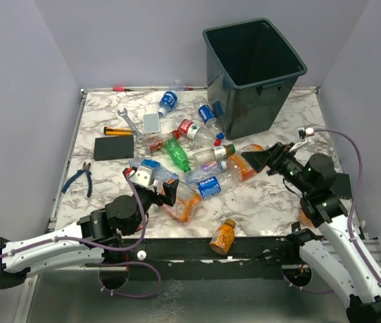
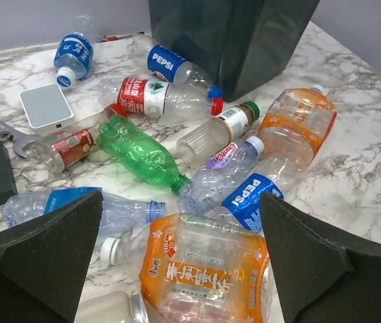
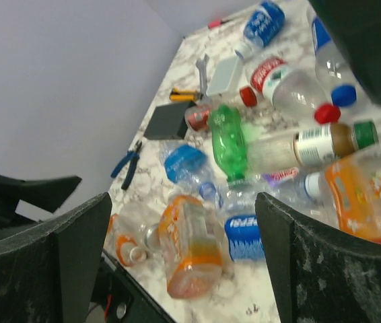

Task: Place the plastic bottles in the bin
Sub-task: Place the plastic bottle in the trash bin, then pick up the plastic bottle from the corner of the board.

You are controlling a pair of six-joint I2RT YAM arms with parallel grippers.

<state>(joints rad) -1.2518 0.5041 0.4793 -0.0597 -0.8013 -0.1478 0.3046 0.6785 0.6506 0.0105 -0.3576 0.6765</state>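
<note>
Several plastic bottles lie in a heap mid-table: a green one (image 1: 177, 156) (image 2: 140, 151) (image 3: 229, 141), a blue Pepsi-labelled one (image 1: 209, 186) (image 2: 248, 195) (image 3: 244, 235) and a big orange one (image 1: 244, 165) (image 2: 297, 131). The bin (image 1: 254, 67) (image 2: 237, 33) stands upright at the back right. My left gripper (image 1: 157, 185) (image 2: 180, 262) is open, hovering above an orange-labelled clear bottle (image 1: 186, 202) (image 2: 207, 272) (image 3: 194, 245) lying on the table. My right gripper (image 1: 256, 160) (image 3: 184, 262) hangs open and empty above the heap's right side, beside the big orange bottle.
On the left lie a wrench (image 1: 128, 121), blue-handled pliers (image 1: 79, 178), a black slab (image 1: 114, 147) and a grey slab (image 1: 151, 122). One small orange bottle (image 1: 223, 237) sits at the table's front edge. A blue-labelled bottle (image 1: 169, 101) lies near the back wall.
</note>
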